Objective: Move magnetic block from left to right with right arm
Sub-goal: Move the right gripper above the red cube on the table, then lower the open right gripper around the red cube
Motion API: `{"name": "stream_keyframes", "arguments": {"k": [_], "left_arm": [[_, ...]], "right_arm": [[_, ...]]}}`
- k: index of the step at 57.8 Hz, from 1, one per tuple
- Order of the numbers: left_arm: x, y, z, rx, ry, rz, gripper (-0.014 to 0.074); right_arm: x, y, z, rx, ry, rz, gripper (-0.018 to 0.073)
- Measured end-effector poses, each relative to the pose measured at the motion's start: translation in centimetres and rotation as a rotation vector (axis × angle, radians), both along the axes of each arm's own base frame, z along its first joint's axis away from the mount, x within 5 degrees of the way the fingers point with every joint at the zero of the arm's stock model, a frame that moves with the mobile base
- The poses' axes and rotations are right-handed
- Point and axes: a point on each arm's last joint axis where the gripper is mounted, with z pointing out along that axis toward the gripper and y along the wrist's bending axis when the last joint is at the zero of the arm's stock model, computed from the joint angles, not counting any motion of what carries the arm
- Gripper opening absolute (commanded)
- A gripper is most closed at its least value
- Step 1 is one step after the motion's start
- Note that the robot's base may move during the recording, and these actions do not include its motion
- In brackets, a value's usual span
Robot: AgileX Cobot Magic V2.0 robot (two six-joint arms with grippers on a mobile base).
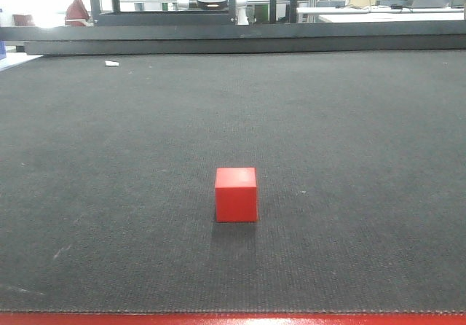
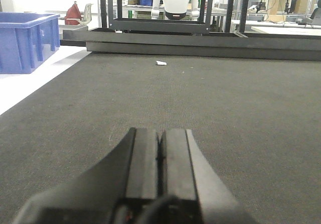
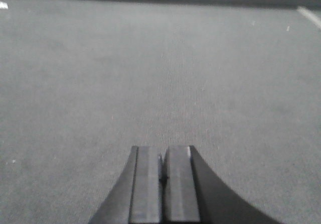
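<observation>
The magnetic block (image 1: pixel 236 194), a small plain red cube, rests on the dark mat (image 1: pixel 109 157) near the middle of the front-facing view, a little toward the near edge. Neither arm appears in that view. In the left wrist view my left gripper (image 2: pixel 160 131) is shut, its two pads pressed together with nothing between them, high over bare mat. My right gripper (image 3: pixel 162 148) is likewise shut and empty above plain mat in the right wrist view. The block shows in neither wrist view.
A small white scrap (image 1: pixel 111 63) lies far back left on the mat. A blue crate (image 2: pixel 25 40) stands off the mat's left side. Black frame rails (image 1: pixel 240 37) bound the far edge. A glossy red strip (image 1: pixel 233 319) runs along the near edge.
</observation>
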Motion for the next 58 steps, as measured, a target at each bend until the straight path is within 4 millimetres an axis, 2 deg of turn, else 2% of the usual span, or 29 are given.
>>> {"name": "stream_keyframes", "arguments": {"k": [16,28,31,36,45,49,58], "left_arm": [[0.0,0.0,0.0,0.000,0.000,0.000,-0.0117],[0.0,0.0,0.0,0.000,0.000,0.000,-0.0117],[0.0,0.0,0.0,0.000,0.000,0.000,-0.0117],[0.0,0.0,0.0,0.000,0.000,0.000,-0.0117],[0.0,0.0,0.0,0.000,0.000,0.000,-0.0117],[0.0,0.0,0.0,0.000,0.000,0.000,-0.0117],[0.0,0.0,0.0,0.000,0.000,0.000,-0.0117]], "right_arm": [[5.3,0.2,1.9,-0.006,0.229,0.005,0.0056],[9.8,1.5,1.8,0.013,0.442,0.040,0.0063],[10.7,2.1,1.7,0.029,0.492,0.044,0.0100],[12.1,3.4,1.8,0.072,0.577,0.041,0.0254],[14.1,6.1,1.0,0.122,0.746,0.016,0.0655],[14.9,7.3,0.9,0.123,0.813,0.009,0.0627],[16.2,10.5,0.7,0.086,0.970,-0.005,0.0624]]}}
